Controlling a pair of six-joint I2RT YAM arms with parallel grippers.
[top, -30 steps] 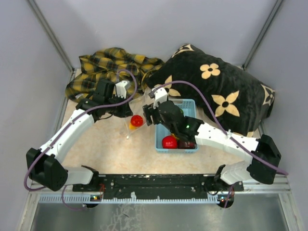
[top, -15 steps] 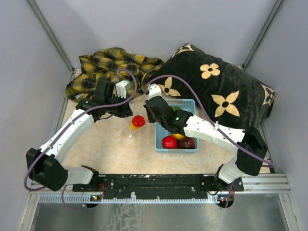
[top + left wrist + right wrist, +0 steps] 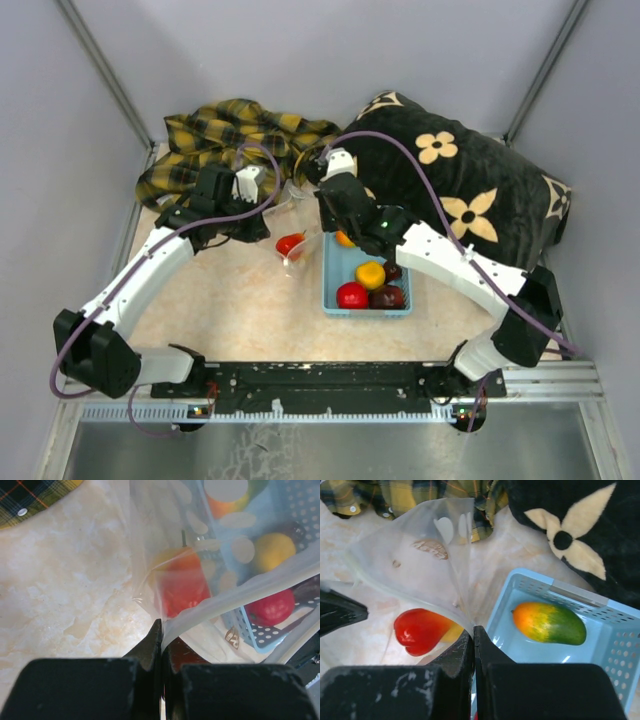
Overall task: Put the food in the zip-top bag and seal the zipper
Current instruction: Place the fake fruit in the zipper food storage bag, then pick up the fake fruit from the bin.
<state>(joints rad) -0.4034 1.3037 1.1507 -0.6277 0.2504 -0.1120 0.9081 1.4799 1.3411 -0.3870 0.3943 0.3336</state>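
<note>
L gripper (image 3: 161, 630): jaws closed, pinching mouth edge of zip-top bag (image 3: 170, 540). R gripper (image 3: 473, 632): closed also, on opposite edge; bag mouth spread betw. both.

Just ahead of R fingers, inside bag: red fruit (image 3: 420, 630). To its right: basket (image 3: 570, 590) w/ green-orange piece (image 3: 550, 622), yellow fruit (image 3: 370, 273), maroon fruit (image 3: 387, 296).

Progress: early I think; most food left, zipper (image 3: 250, 587) not sealed.

Room: pillow (image 3: 470, 190), plaid cloth (image 3: 220, 135) close beyond grippers; more room toward bases.
</note>
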